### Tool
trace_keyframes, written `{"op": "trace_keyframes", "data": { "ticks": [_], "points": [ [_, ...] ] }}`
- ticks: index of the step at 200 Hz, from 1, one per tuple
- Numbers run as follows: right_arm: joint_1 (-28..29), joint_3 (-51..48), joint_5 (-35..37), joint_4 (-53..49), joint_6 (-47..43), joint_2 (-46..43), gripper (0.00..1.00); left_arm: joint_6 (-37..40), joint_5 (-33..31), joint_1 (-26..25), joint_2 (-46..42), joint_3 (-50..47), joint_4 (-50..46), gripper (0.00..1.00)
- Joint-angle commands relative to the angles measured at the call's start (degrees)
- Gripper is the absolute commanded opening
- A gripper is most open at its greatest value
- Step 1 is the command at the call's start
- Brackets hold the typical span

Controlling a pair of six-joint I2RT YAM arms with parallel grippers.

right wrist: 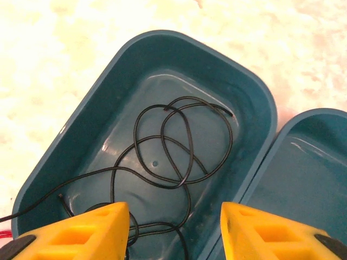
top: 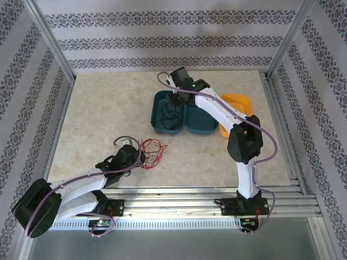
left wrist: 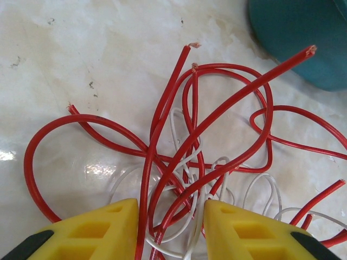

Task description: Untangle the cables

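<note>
The black cable (right wrist: 178, 186) is set apart in a teal tray (right wrist: 87, 108) below the wide right tool (right wrist: 173, 216). The red cables (left wrist: 301, 57) and white cable (left wrist: 264, 175) are left tangled between the half-parted left tool (left wrist: 169, 208).

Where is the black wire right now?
In the top view, the black cable lies coiled in the left teal bin at the table's far middle, right under the right gripper.

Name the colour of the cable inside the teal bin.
The cable is black, best seen in the right wrist view.
</note>
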Motion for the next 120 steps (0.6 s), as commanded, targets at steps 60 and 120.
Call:
{"op": "trace_keyframes", "data": {
  "ticks": [60, 120],
  "points": [
    [-0.5, 3.7, 5.1, -1.2, -0.7, 8.9, 0.41, -0.1, -0.3, 0.7, -0.7, -0.3, -1.9, 0.36],
    [-1.2, 9.2, 4.5, -2.8, -1.4, 15.2, 0.42, -0.3, -1.0, 0.7, -1.0, -0.1, -2.8, 0.36]
  ]
}}
